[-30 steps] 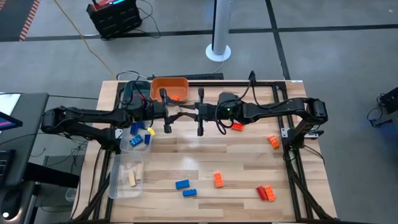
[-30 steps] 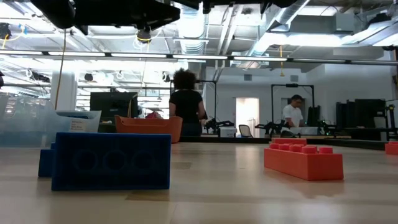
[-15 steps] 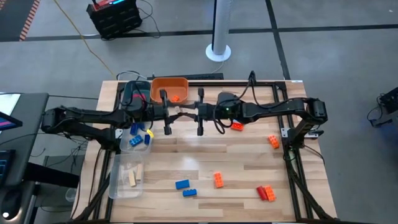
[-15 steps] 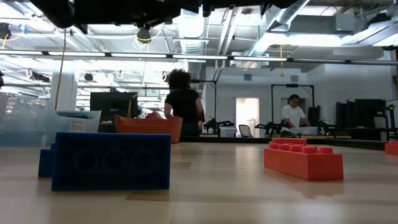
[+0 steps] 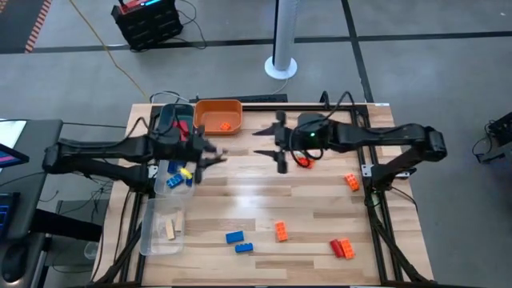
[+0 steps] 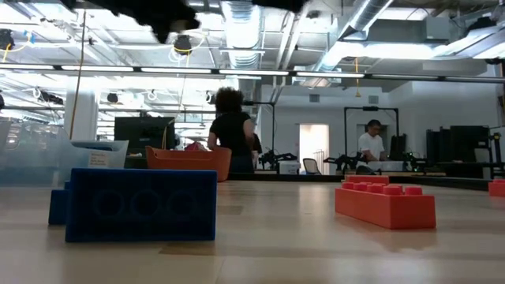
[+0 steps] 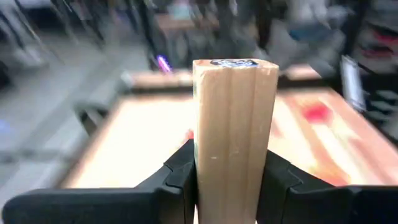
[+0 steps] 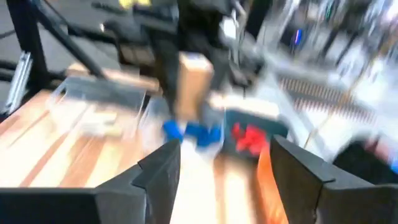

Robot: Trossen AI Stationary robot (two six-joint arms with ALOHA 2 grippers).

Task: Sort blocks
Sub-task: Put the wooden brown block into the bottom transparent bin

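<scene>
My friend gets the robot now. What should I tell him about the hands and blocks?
Left gripper: shut on the wooden block, up by the clear tray of blue blocks.
Right gripper: open, empty, mid-table.
Done: wood in the near clear tray, orange block in the orange tray.
Left: two blue blocks, orange and red blocks loose on the table.

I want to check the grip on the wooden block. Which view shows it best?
The left wrist view: the wooden block stands upright, clamped between the left gripper fingers. The right wrist view shows it blurred, farther off; in the high and low views I cannot make it out.
</scene>
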